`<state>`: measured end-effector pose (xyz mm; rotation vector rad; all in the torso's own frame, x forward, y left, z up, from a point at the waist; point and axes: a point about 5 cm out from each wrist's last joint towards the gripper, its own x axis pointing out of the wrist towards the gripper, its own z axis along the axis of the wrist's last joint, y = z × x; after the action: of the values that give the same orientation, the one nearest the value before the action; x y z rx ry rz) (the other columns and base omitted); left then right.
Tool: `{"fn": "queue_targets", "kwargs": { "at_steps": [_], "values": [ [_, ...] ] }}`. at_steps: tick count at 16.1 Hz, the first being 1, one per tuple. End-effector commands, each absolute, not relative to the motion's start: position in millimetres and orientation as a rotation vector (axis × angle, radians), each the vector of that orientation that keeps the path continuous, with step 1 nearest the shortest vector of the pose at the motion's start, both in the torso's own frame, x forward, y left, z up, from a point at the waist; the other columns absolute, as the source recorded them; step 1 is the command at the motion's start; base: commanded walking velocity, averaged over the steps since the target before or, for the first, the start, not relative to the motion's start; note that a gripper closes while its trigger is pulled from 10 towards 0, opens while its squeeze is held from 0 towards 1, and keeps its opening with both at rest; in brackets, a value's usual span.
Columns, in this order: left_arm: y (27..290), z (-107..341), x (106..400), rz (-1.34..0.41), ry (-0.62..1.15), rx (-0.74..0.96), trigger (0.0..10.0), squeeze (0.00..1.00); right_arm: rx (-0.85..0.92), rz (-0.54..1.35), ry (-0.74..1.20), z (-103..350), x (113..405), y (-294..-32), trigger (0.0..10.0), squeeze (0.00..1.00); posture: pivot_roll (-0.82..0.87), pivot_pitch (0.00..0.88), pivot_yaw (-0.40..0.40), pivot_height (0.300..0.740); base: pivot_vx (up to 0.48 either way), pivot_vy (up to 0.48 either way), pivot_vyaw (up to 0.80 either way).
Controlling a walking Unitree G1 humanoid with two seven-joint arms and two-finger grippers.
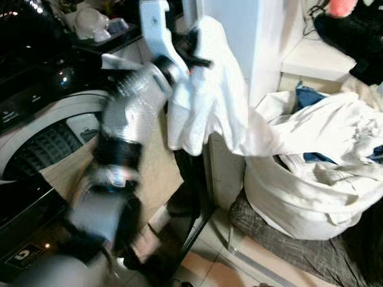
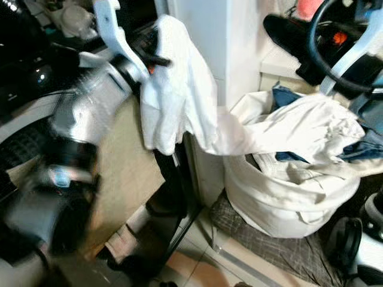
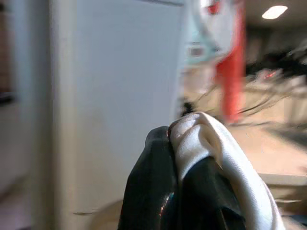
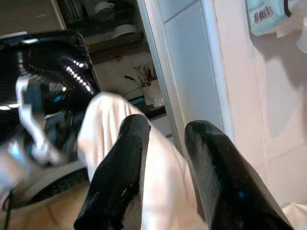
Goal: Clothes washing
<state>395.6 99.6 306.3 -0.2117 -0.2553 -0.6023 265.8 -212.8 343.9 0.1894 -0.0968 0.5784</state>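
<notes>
Our left gripper [image 1: 192,51] pinches a white garment [image 1: 206,89] raised high, its length hanging straight down and trailing right into the laundry basket [image 1: 299,203]. The washing machine [image 1: 42,143] lies to our left, nearer this arm. Our right gripper [image 4: 165,158] holds nothing, its fingers [image 4: 120,177] parted.

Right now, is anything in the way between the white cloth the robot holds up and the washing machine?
Only the robot's own left arm crosses between the white cloth in the left gripper and the washing machine. The cloth's tail trails into the laundry basket.
</notes>
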Motion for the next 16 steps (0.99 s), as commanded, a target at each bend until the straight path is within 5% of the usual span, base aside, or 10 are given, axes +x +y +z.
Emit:
{"fn": "queue_targets", "kwargs": {
  "at_steps": [1,2,4,7,8,12,16],
  "values": [
    [127.7,322.4,407.3,-0.457,-0.249,-0.112,0.0,0.0,0.171,0.607,-0.099,344.2,263.6,-208.5,10.0,0.0,-0.14,0.0,0.158,0.74,0.0,0.0,0.0],
    [136.0,324.8,412.2,-0.403,-0.217,-0.074,0.0,0.0,0.173,0.603,-0.096,343.3,264.2,-209.4,10.0,0.0,-0.13,0.0,0.152,0.74,0.0,0.0,0.0],
    [209.7,405.7,409.9,0.149,-0.342,0.302,0.0,0.0,0.183,0.587,-0.077,338.0,274.4,-208.6,10.0,0.0,-0.12,0.0,0.14,0.74,0.0,0.0,0.0],
    [220.2,529.0,350.4,0.496,-0.789,0.592,0.0,0.0,0.165,0.566,-0.093,335.3,276.8,-203.2,10.0,0.0,-0.13,0.0,0.188,0.74,0.0,0.0,0.0],
    [219.1,535.1,346.1,0.517,-0.817,0.62,0.0,0.0,0.163,0.564,-0.097,335.1,276.4,-202.7,10.0,0.0,-0.13,0.0,0.188,0.74,0.0,0.0,0.0],
    [229.2,479.0,377.2,0.528,-0.631,0.774,0.0,0.0,0.157,0.567,-0.101,326.0,274.4,-195.2,10.0,0.0,-0.15,0.0,0.203,0.74,0.0,0.0,0.0],
    [261.0,337.1,411.7,0.372,-0.031,0.921,0.0,0.0,0.153,0.59,-0.072,316.4,268.9,-183.0,10.0,0.0,-0.19,0.0,0.197,0.74,0.0,0.0,0.0]
  ]
}}
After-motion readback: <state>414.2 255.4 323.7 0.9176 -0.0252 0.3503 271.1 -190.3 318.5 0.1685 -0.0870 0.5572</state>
